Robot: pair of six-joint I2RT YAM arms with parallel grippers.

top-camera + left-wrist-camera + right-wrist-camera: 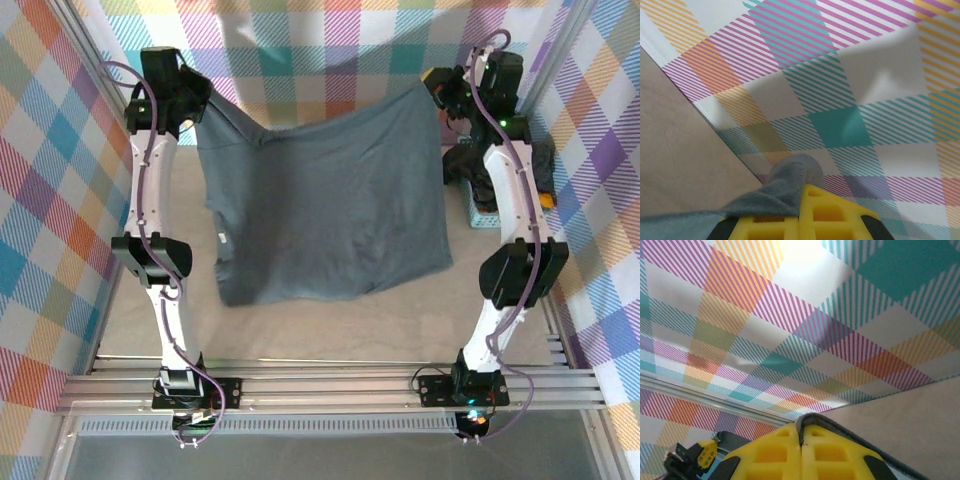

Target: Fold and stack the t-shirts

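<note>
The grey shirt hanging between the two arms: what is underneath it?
Below the grey t-shirt, pinched by the left gripper and right gripper, bare beige table shows past its lower edge. Whatever lies directly beneath the cloth is covered.

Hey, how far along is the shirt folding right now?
Early on. Done: no folded pile that I can see. In hand: one dark grey t-shirt hangs spread between the left claw and the right claw, both shut on its top edge, above the table. Left: laying it down, folding it, then handling the dark clothes heaped in the blue basket on the right.
</note>
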